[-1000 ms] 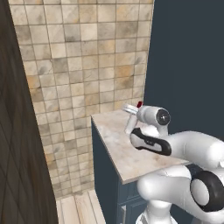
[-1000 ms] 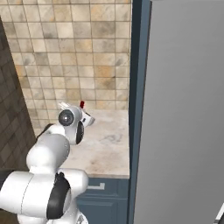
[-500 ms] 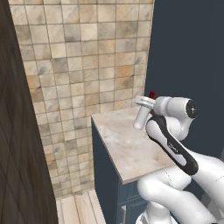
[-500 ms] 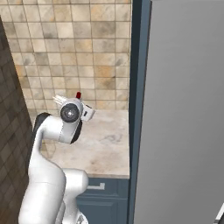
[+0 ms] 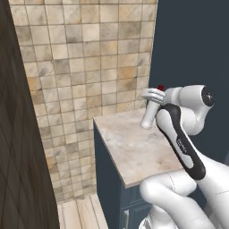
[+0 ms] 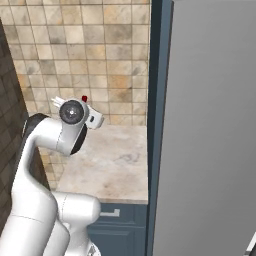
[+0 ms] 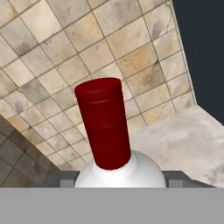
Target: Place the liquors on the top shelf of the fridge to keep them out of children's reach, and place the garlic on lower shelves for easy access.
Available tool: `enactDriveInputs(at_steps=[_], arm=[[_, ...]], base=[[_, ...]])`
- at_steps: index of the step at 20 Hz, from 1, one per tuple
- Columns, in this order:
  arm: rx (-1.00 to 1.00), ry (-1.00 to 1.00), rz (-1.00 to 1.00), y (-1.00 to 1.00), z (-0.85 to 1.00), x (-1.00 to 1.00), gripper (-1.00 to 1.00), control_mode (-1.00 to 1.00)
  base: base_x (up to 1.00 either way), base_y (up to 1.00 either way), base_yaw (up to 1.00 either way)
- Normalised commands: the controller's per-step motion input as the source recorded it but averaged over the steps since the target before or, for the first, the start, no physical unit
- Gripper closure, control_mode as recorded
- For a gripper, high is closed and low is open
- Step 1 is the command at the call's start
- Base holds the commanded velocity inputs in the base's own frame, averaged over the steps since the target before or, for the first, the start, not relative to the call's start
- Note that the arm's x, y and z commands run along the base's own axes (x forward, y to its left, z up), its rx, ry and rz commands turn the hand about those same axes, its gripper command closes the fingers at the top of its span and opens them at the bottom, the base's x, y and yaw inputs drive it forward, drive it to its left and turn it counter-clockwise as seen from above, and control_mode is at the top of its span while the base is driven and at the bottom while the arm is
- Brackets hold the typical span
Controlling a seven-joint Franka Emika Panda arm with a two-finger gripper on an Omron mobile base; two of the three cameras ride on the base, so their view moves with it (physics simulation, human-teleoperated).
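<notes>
Gripper (image 7: pixel 120 183) pinching white liquor bottle (image 5: pixel 149 114) with red cap (image 7: pixel 105 124), lifted above marble counter (image 5: pixel 134 147).

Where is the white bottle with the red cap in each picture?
Left base view: the white bottle is right of the middle, tilted, lifted above the marble counter in the tool.
Right base view: upper left, mostly behind the arm; just its red cap peeks out.
Hand view: bottom middle, the cap pointing up.
Shared landmark: the tan tiled wall behind the counter.
</notes>
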Motion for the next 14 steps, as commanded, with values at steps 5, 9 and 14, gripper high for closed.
enactDriveInputs(at_steps=[5, 9, 14], arm=[[-0.17, 0.00, 0.00, 0.00, 0.19, -0.67, 1.00, -1.00], [-0.20, 0.00, 0.00, 0.00, 0.02, -0.79, 1.00, -1.00], [-0.16, 0.00, 0.00, 0.00, 0.00, -0.51, 1.00, -1.00]], base=[[0.00, 0.00, 0.00], [0.00, 0.00, 0.00], [0.00, 0.00, 0.00]])
